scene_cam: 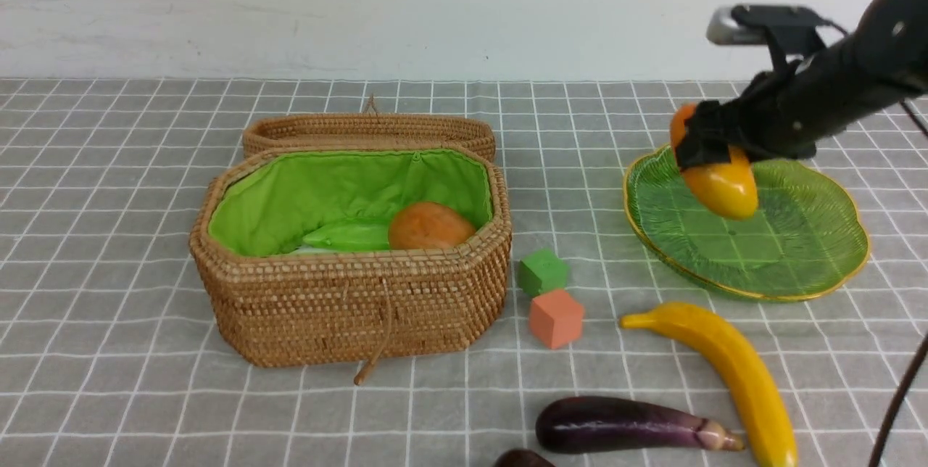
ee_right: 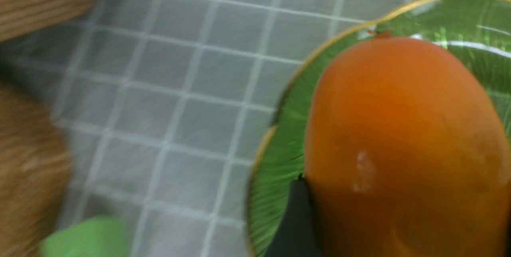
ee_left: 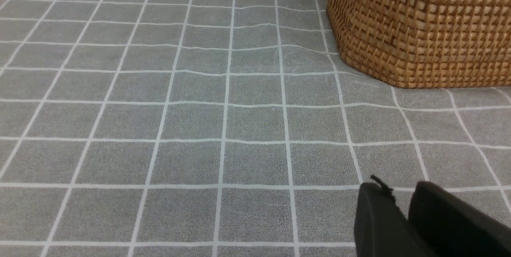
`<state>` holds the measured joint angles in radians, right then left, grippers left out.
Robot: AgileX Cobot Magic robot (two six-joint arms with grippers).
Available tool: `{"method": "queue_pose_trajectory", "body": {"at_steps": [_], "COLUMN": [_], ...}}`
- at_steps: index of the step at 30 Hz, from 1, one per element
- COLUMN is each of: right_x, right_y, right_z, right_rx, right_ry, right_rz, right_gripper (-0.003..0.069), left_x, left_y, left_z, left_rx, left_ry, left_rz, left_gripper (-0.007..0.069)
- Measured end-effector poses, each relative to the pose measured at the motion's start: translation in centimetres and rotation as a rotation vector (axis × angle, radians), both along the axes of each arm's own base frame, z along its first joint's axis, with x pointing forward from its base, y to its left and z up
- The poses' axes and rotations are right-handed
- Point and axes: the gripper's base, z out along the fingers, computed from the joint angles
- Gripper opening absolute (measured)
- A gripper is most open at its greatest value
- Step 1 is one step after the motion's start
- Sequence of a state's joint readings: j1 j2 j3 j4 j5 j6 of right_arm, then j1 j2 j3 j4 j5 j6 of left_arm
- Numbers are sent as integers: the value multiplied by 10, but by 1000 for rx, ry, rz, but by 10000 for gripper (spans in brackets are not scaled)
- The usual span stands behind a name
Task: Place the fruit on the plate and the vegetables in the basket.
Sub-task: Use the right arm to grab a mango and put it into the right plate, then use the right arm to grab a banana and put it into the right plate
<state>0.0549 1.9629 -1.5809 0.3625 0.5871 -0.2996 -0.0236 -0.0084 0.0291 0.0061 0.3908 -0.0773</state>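
Orange mango (scene_cam: 725,191) in right gripper (scene_cam: 712,148) over plate (scene_cam: 797,253).

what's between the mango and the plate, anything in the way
Nothing visible. The right gripper holds the mango over the left part of the plate, and the ribbed surface under it is bare.

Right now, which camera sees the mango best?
The front view: the mango shows clearly, held by the right gripper over the plate. The right wrist view shows it close but blurred; the left wrist view misses it.
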Motion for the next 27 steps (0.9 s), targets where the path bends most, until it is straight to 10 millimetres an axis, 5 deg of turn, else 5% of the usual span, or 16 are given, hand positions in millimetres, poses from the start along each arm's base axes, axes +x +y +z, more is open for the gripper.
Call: {"method": "queue_pose_trajectory", "body": {"at_steps": [10,13,19,23,27], "right_x": [-1,-17,-51,-93,-114], "right_y": [-5,-8,-8,9,13], "right_z": [-11,3,33,-13,-58], "right_rx": [-23,-12,43,3,-46], "right_ry": [63,156,189,342,423], "right_rz": [6,28,11,57,66], "right_gripper": [609,676,657,593,540], "left_x": [0,0,0,0,0], "left_y": [0,0,0,0,0], "left_z": [0,0,0,0,0], "left_rx": [0,0,0,0,0], "left_ry": [0,0,0,0,0], "left_rz": [0,0,0,0,0], "left_gripper": [132,134,141,141,141]}}
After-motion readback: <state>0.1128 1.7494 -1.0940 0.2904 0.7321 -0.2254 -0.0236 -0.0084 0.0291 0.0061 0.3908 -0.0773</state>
